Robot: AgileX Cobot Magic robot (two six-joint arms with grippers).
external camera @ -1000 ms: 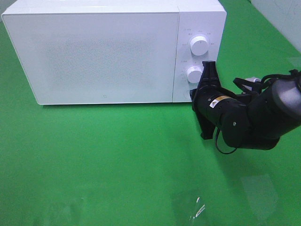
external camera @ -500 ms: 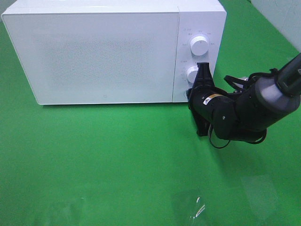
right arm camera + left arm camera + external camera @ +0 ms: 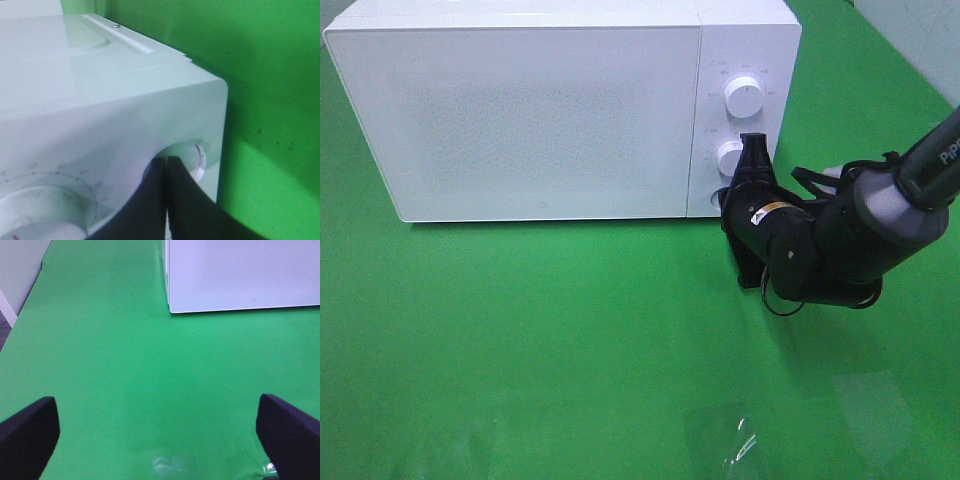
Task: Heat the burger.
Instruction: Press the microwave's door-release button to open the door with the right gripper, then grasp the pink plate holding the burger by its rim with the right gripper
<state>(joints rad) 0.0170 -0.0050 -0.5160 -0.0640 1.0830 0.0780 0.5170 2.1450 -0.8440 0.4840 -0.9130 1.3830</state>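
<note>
Right hand, fingers pinched together, is touching the button below the lower knob of the microwave by the far edge of the table; it should be pushing the rim steadily, not slipping. The burger is not showing, presumably inside. Left hand is gaping wide

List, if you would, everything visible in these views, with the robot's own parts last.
microwave: one, white, door shut, at the back of the table.
knobs: two, white, on the microwave's right panel, upper knob above lower knob.
table cover: one, green, under everything.
clear scrap: one, transparent, on the cover near the front edge.
burger: none in view.
left gripper: one, black, fingers spread apart above the green cover.
right gripper: one, black, fingers together at the button below the lower knob.
</note>
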